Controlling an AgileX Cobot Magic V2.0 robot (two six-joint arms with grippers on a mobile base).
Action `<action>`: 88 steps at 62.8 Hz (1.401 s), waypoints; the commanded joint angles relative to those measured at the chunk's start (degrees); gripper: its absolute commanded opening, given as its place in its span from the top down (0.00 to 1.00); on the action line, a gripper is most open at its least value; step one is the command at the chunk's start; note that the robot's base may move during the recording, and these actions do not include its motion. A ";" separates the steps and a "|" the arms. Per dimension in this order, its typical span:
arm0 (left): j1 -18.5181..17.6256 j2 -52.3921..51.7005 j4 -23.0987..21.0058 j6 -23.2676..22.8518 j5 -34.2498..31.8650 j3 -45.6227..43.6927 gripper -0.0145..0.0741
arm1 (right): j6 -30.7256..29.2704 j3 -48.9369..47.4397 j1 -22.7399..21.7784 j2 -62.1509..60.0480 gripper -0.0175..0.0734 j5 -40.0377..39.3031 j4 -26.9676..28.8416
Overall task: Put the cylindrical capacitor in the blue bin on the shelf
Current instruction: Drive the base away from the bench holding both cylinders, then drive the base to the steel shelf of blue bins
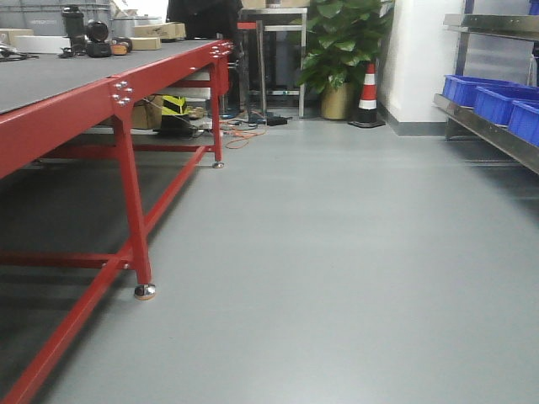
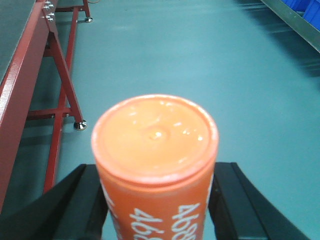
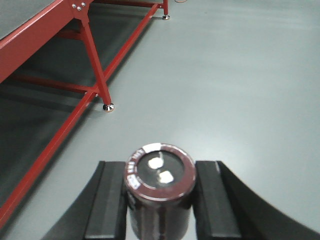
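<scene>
Two grippers, each carrying a cylinder over a grey floor

The smooth grey floor (image 1: 337, 252) stretches ahead, with a red table (image 1: 126, 80) along the left, its dark top carrying boxes and gear at the far end. By the back wall stand a plant (image 1: 341, 42) and a striped cone (image 1: 368, 93). On the right, blue bins (image 1: 497, 101) sit in a row on the steel shelf (image 1: 480, 126); their insides are hidden. The left gripper (image 2: 157, 187) clamps its black fingers on the orange capacitor (image 2: 156, 137), rim end towards the camera, well apart from the shelf. The right gripper (image 3: 160, 195) squeezes a dark cylinder (image 3: 160, 170) with two pale terminals.
</scene>
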 commanded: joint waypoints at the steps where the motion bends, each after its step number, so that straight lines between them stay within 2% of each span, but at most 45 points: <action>1: 0.18 -0.30 -0.28 -0.40 -1.32 -0.17 0.96 | -0.24 -0.61 0.05 -0.31 0.99 -1.26 -0.45; 88: 0.18 -0.18 -0.28 -0.40 -2.17 -0.17 0.96 | -0.24 -0.61 0.05 -0.31 0.99 -1.26 -0.45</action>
